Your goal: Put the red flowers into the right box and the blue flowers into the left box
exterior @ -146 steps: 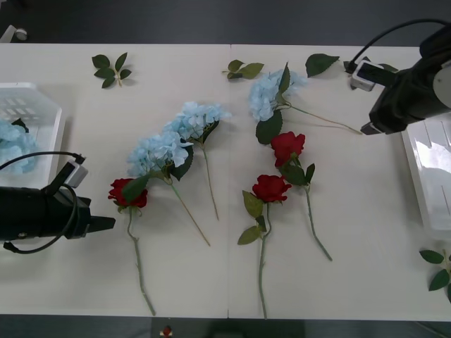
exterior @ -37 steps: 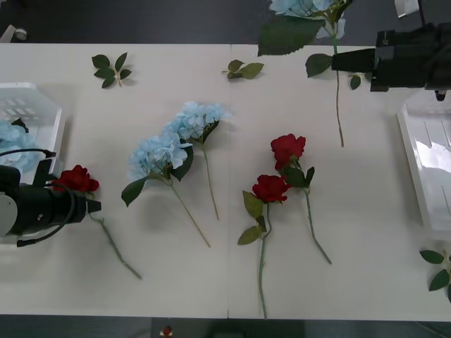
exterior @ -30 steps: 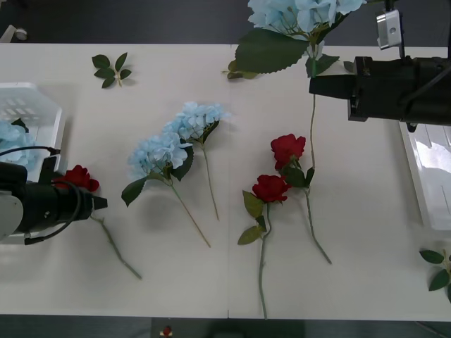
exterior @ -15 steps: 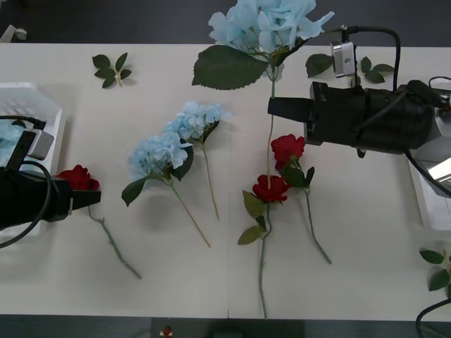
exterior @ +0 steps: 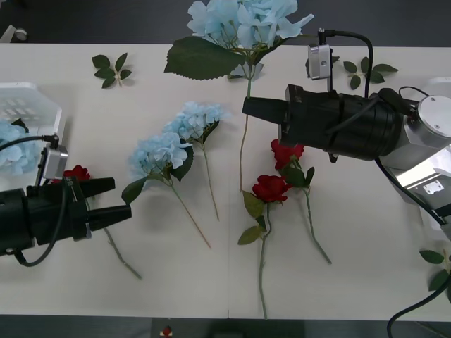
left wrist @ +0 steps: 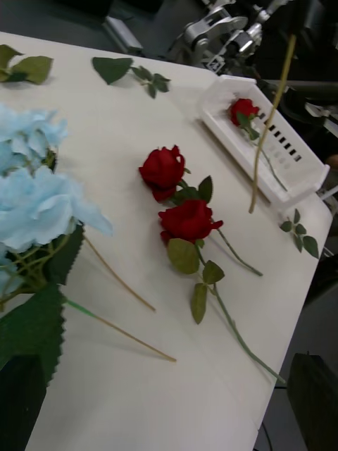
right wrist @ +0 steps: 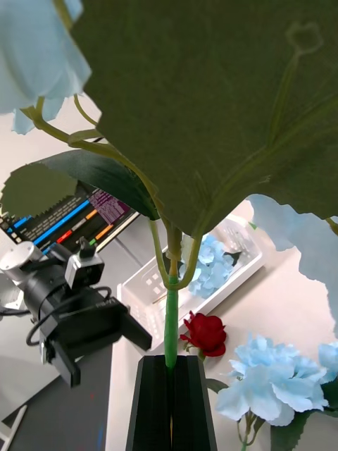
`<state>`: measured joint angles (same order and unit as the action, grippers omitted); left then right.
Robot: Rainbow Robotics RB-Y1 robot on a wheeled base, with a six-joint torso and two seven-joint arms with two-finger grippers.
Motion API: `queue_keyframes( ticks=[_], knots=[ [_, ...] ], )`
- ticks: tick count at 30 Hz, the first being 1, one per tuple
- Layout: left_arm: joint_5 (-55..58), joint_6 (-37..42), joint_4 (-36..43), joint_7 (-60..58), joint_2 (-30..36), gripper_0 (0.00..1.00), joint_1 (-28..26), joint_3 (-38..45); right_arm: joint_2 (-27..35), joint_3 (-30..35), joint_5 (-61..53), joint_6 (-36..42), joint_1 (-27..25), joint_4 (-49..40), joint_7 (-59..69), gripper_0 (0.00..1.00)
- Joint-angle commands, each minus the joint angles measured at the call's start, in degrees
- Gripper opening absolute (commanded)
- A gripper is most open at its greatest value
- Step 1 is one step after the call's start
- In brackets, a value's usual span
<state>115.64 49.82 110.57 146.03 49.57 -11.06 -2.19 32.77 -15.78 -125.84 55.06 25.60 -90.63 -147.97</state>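
Right pincer (exterior: 246, 107) at upper centre of the front view, clamped on the stem of a raised blue flower (exterior: 239, 21); in the right wrist view, black fingers (right wrist: 151, 402) closed flat around the green stem (right wrist: 171, 320). Bloom at the top edge of the frame, stem hanging straight down past the pincer, long axis near vertical in the frame, tip just left of the two red roses (exterior: 271, 189) at centre. Left box (exterior: 32, 113) at the far left edge, one blue flower (exterior: 10, 151) already inside; destination therefore lies well to the left of the right pincer, across the whole surface (exterior: 352, 232), with the left arm between. Left pincer (exterior: 116, 201) at lower left, spread wide and empty, pointing right toward two blue flowers (exterior: 176, 137) lying left of centre with stems running down-right. One rose (exterior: 76, 173) just behind the left pincer, bloom beside the left box, stem trailing down-right. Right box (left wrist: 264, 134) at the right, partly hidden by the right arm in the front view; in the left wrist view, one rose (left wrist: 243, 111) inside it. Judged step: handover of the held flower to the left pincer; left arm much nearer the left box, right arm nearer the centre roses. Risk: dangling stem snagging the roses below during the handover.
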Motion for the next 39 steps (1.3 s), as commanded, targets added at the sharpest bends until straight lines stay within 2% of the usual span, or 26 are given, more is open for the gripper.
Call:
queue_keyframes(
  ticks=[1, 10, 17, 22, 29, 38, 39],
  knots=[
    [7.6, -0.3, -2.7, 9.0, -2.1, 1.0, 2.2, -5.9, -0.8, 0.2, -0.2, 0.1, 1.3, -2.6, 2.0, 0.0],
    [10.1, -1.1, -3.3, 9.0, -11.4, 1.0, 7.5, -15.3, -1.0, -0.2, -0.1, 0.0, 1.5, -3.2, 3.2, 0.0],
    [5.8, -2.2, -4.3, 9.0, -17.9, 1.0, 10.9, -16.9, -1.0, -0.5, -0.2, -0.2, 1.5, -3.3, 3.8, 0.0],
    [0.8, -3.1, -5.7, 9.0, -21.0, 1.0, 13.8, -17.0, -0.8, -0.5, -0.2, -0.5, 1.5, -3.7, 4.2, 0.0],
    [-0.2, -5.3, -11.3, 9.0, -24.4, 1.0, 18.6, -19.3, -0.5, -0.5, -0.2, -0.6, 1.5, -3.9, 4.4, 0.0],
    [-3.1, -12.4, -13.2, 9.0, -28.5, 1.0, 22.8, -22.7, -0.2, -0.5, -0.2, -1.5, 1.5, -4.6, 4.8, 0.0],
    [-3.6, -12.5, -13.4, 9.0, -28.9, 0.87, 22.8, -22.8, -0.2, -0.5, -0.2, -1.5, 1.5, -4.6, 4.9, 0.0]
  ],
)
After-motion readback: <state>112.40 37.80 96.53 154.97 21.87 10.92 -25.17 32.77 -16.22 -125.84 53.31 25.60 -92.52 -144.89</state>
